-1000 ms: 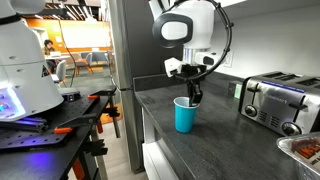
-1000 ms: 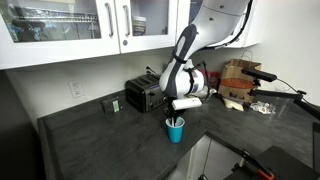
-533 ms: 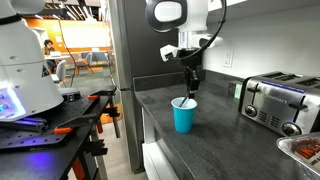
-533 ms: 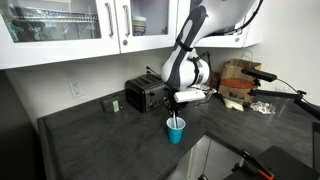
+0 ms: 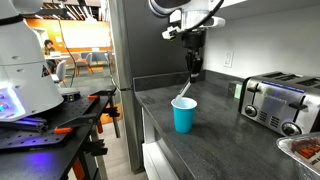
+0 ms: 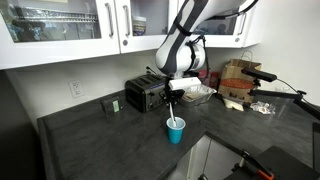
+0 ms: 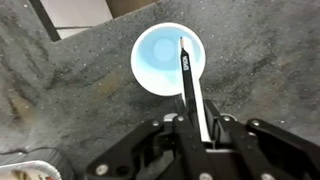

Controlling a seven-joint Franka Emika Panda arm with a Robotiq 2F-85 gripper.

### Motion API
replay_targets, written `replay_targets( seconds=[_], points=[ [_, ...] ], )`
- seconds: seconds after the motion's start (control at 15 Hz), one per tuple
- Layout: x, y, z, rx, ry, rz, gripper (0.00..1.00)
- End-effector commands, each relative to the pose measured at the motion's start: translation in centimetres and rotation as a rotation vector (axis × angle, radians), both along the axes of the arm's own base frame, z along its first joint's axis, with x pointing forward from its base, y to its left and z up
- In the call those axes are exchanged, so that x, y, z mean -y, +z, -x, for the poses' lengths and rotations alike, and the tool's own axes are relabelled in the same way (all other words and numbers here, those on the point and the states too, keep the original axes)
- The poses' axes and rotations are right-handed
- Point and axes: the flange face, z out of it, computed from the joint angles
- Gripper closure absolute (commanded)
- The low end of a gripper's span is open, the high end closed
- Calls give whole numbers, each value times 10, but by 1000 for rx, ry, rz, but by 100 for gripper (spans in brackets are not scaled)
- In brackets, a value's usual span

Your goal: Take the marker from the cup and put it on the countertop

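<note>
Kitchen w/ toaster (image 5: 280,102), cabinets (image 6: 90,25), countertop (image 6: 100,145)

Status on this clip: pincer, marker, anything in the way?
Pincer shut on marker, above cup. Marker's lower end over cup mouth, not yet on countertop. Toaster well aside, nothing blocking.

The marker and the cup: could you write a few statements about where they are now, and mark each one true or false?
1. The gripper is shut on the marker. True.
2. The marker lies flat on the countertop. False: it hangs from the gripper, with its lower end over the cup's opening.
3. The cup lies on its side. False: it stands upright on the countertop.
4. A toaster stands on the same countertop, apart from the cup. True.
5. The cup is red. False: it is blue, with a white inside.
</note>
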Motion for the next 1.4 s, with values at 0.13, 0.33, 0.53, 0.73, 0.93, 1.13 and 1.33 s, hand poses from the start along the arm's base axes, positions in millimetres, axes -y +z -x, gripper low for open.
replay_targets(
  seconds=[0.13, 0.33, 0.53, 0.73, 0.93, 1.13, 1.33],
  points=[
    [-29, 31, -19, -74, -33, -40, 94],
    [-58, 22, -27, -108, -45, -201, 94],
    [-82, -6, -29, -200, -71, -324, 94],
    [-92, -49, -35, -268, -90, -349, 94],
    [-99, -100, -43, -326, -108, -323, 94],
    [-115, -145, -51, -356, -101, -327, 94],
    [-138, -174, -57, -358, -73, -331, 94]
  ],
)
